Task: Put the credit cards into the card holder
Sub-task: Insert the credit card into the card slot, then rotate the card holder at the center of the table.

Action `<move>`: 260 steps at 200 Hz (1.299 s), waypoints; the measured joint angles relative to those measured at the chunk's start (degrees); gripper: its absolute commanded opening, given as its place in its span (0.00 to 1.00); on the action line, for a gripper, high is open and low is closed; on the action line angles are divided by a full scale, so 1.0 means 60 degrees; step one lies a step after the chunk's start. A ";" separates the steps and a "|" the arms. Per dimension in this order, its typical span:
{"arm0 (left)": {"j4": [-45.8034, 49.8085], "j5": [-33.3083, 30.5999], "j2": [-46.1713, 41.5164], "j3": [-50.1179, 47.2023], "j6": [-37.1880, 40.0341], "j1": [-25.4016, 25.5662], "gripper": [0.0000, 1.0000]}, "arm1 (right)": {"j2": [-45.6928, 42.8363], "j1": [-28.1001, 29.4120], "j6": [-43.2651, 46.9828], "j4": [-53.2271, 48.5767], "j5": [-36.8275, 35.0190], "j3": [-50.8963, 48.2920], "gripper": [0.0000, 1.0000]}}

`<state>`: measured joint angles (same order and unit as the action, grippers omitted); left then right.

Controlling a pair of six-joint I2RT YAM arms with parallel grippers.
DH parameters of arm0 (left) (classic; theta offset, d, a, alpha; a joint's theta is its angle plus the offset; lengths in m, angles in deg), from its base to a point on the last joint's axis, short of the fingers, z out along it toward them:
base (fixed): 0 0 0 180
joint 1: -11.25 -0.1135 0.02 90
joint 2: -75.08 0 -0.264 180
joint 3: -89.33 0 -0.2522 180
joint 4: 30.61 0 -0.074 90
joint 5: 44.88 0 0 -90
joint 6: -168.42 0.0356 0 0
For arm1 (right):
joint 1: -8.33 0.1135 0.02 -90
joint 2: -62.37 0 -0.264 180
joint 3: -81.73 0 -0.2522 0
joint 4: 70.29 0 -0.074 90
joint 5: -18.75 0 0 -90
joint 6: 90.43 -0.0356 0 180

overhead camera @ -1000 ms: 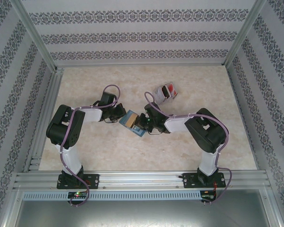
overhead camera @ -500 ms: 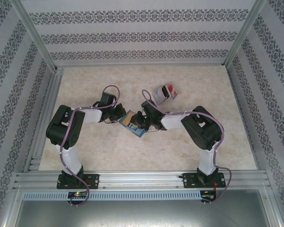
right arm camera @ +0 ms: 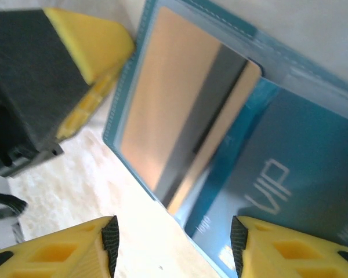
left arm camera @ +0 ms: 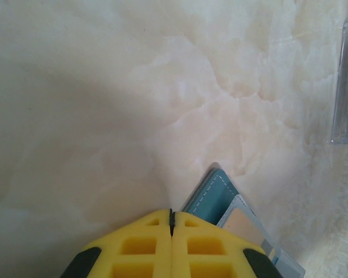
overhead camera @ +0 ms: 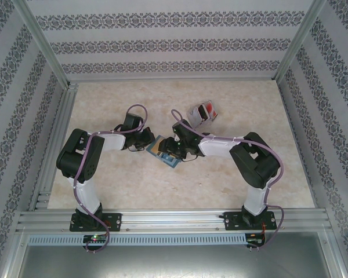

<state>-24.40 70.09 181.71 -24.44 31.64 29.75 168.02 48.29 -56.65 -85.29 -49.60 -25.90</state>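
Bearing "VIP", blue card (right arm camera: 290,179) lies under spread right end effector (right arm camera: 174,234); left end effector (left arm camera: 171,223) pressed together.

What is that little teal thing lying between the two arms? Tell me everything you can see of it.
It is a small flat teal wallet with pale stitching, lying open on the table between the arms. An orange card with a dark stripe lies inside one half; a blue card marked VIP overlaps it on the other. The shut left claw meets one corner; the right claw hangs open just above.
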 measured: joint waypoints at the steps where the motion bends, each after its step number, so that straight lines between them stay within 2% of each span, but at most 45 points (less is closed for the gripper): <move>1: 0.0000 0.0000 0.0000 0.0000 0.0000 0.0004 0.00 | 0.0000 0.0000 0.0018 -0.0011 0.0000 0.0000 0.56; 65: 0.0630 0.0080 -0.0270 -0.0036 0.0007 0.0237 0.00 | -0.0692 -0.0146 0.0710 -0.1089 -0.0175 -0.0193 0.57; 121: 0.2069 0.0117 -0.1107 -0.0189 0.0219 0.0364 0.06 | -0.1829 -0.1169 0.1381 -0.1738 -0.0142 -0.0703 0.54; 190: 0.2663 0.0546 -0.1122 -0.0353 0.0361 0.0481 0.05 | -0.1056 -0.1515 0.1876 -0.1953 0.0248 -0.0896 0.51; 260: 0.2878 0.0754 -0.0685 0.0222 0.0331 0.0725 0.04 | -0.0189 -0.2608 0.2841 -0.2284 0.0328 0.0492 0.50</move>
<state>-7.13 74.62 177.60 -23.10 33.63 34.10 166.88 32.64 -39.60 -98.99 -47.63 -22.95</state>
